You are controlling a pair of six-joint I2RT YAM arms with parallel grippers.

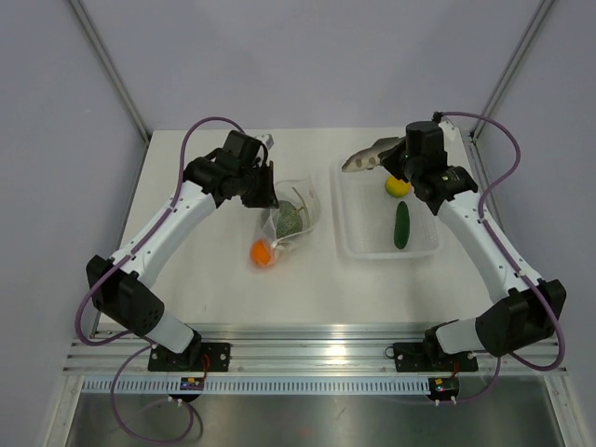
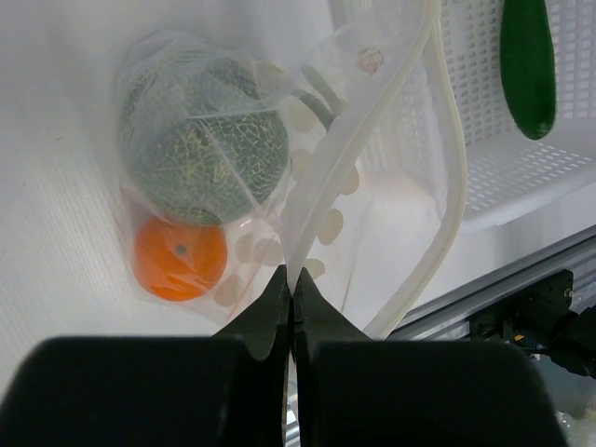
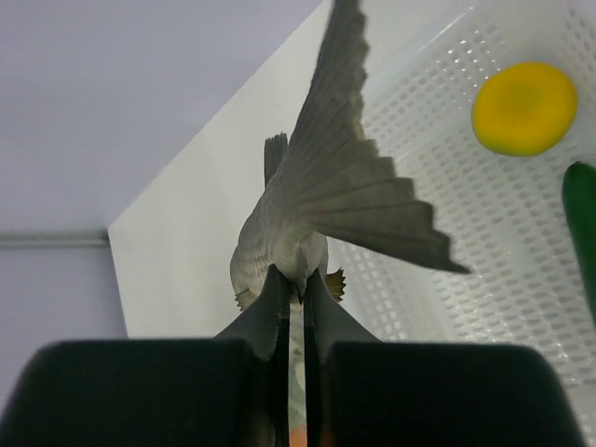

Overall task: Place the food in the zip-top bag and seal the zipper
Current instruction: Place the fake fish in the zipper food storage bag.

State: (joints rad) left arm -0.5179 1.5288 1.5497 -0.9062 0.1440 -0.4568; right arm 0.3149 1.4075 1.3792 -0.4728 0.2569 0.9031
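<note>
The zip-top bag (image 1: 291,216) lies left of the tray, its mouth held up by my left gripper (image 1: 265,197). In the left wrist view that gripper (image 2: 292,276) is shut on the bag's edge by the zipper (image 2: 331,177). The speckled green ball (image 2: 203,140) and the orange ball (image 2: 180,259) show through the bag. My right gripper (image 3: 298,277) is shut on the grey-brown fish (image 3: 326,186) and holds it above the tray's far left corner; the fish also shows in the top view (image 1: 368,155). The lemon (image 1: 398,186) and cucumber (image 1: 401,224) lie in the tray.
The clear perforated tray (image 1: 363,244) stands right of the bag. Grey walls and slanted frame posts close off the back. An aluminium rail (image 1: 317,354) runs along the table's near edge.
</note>
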